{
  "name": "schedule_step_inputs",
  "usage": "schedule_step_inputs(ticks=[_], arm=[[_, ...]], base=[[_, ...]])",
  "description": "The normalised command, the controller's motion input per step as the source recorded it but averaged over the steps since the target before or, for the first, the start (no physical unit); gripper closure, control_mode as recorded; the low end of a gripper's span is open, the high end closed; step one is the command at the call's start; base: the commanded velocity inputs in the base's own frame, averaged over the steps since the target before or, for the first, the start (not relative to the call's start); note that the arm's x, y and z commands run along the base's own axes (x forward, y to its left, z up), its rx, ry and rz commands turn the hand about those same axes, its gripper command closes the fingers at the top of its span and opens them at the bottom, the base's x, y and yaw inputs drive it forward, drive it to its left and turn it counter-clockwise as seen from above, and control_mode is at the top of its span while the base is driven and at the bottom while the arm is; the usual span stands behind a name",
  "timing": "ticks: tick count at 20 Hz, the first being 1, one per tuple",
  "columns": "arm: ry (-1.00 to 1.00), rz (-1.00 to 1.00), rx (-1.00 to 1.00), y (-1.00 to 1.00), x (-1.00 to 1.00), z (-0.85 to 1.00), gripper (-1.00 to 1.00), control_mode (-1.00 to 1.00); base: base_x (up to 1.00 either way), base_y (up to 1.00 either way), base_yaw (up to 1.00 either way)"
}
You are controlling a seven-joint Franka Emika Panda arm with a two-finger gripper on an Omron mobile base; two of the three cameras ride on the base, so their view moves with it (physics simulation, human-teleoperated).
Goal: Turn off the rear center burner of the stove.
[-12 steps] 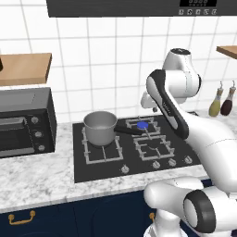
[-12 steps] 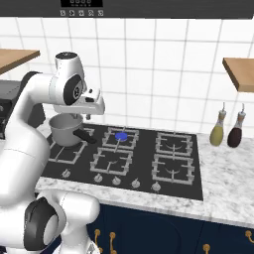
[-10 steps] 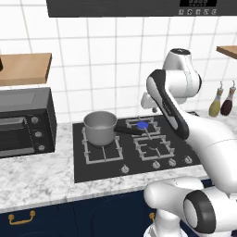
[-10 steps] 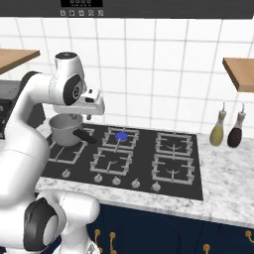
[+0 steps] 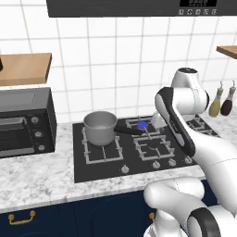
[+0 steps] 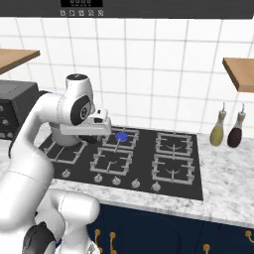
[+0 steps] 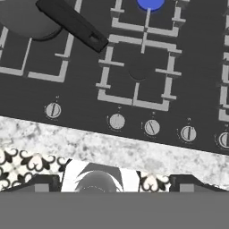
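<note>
The rear center burner (image 5: 142, 125) is lit blue at the back middle of the stove (image 5: 92, 167). It sits just right of the grey pot (image 5: 99, 127), and the pot's black handle (image 5: 128, 130) reaches toward it and ends just short of it. From the right base camera the same blue disc (image 6: 120, 136) shows right beside the arm's wrist, which hangs over the left half of the cooktop (image 6: 193, 183) and hides most of the pot.

The hand camera looks straight down and gives what the base cameras don't: a close look at the knobs (image 7: 116, 121) in a row along the front strip, five in frame, the one furthest right cut by the edge. Between them are bare gaps of black glass. The blue burner (image 7: 150, 3) is right at the top edge, and the pot handle (image 7: 74, 22) crosses the upper left.

Gripper (image 7: 109, 182): the two dark fingertips sit wide apart at the bottom of the hand view with nothing between them, so it's open. It hangs above the marble counter edge (image 7: 67, 142), in front of the knob row, touching nothing.

Around it: speckled marble counter, white tile wall, a black toaster oven (image 5: 25, 122) on the left, two bottles (image 6: 229, 129) on the right, wooden shelves on both sides, navy cabinets below. The right half of the stove is bare grates.
</note>
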Motion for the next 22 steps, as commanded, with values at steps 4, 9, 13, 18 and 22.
schedule_step_inputs(ticks=[4, 9, 13, 18, 22], arm=[[0.08, 0.05, 0.00, -0.54, -0.22, -0.68, -1.00, -1.00], [0.06, 0.16, 0.00, -0.46, 0.00, -0.64, -1.00, -1.00], [0.01, 0.04, 0.00, -0.18, 0.08, -0.54, -1.00, -1.00], [0.01, 0.00, -0.01, -0.05, 0.30, -0.36, -1.00, -1.00], [0.00, 0.00, 0.00, 0.00, 0.20, -0.29, -1.00, -1.00]], base=[[0.00, 0.00, 0.00], [0.00, 0.00, 0.00], [0.00, 0.00, 0.00], [0.00, 0.00, 0.00], [0.00, 0.00, 0.00]])
